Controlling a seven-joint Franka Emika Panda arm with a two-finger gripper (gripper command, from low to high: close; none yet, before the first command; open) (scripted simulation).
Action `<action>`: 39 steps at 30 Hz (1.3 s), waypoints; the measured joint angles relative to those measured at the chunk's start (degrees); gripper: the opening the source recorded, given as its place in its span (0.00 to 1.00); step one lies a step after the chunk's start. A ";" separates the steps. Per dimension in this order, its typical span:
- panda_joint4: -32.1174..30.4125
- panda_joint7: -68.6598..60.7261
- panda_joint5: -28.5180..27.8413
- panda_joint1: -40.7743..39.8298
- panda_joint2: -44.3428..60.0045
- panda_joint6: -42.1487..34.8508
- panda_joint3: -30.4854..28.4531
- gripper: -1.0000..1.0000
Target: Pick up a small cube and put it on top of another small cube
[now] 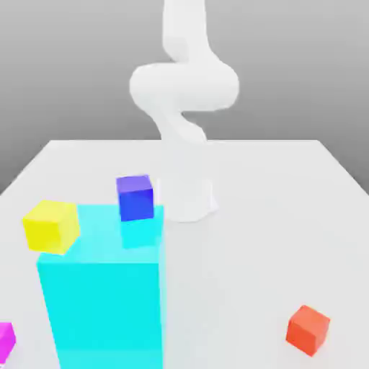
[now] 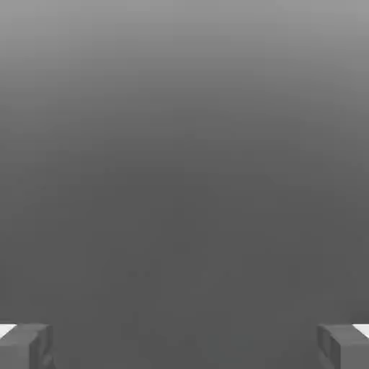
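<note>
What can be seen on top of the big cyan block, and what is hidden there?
The blue cube and yellow cube appear over the cyan block. The surface directly behind them is covered.

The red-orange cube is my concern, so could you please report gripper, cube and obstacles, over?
Gripper open, empty. Red-orange cube on table, exterior view's right. Big cyan block at exterior view's left, possibly in the way.
</note>
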 joint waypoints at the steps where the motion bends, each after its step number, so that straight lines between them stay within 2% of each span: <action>1: -0.32 -0.99 0.28 0.83 2.26 0.87 0.09 0.50; 16: -4.73 -12.99 1.83 10.62 33.58 13.00 3.86 0.50; 25: -7.37 -16.04 -2.98 16.07 52.34 20.26 5.98 0.50; 31: -5.97 -14.73 -6.33 18.65 64.84 28.82 4.07 0.50; 32: -5.77 -14.59 -6.52 18.85 65.90 29.66 3.83 0.00; 39: -5.82 -14.53 -6.59 18.79 65.67 29.43 3.91 0.00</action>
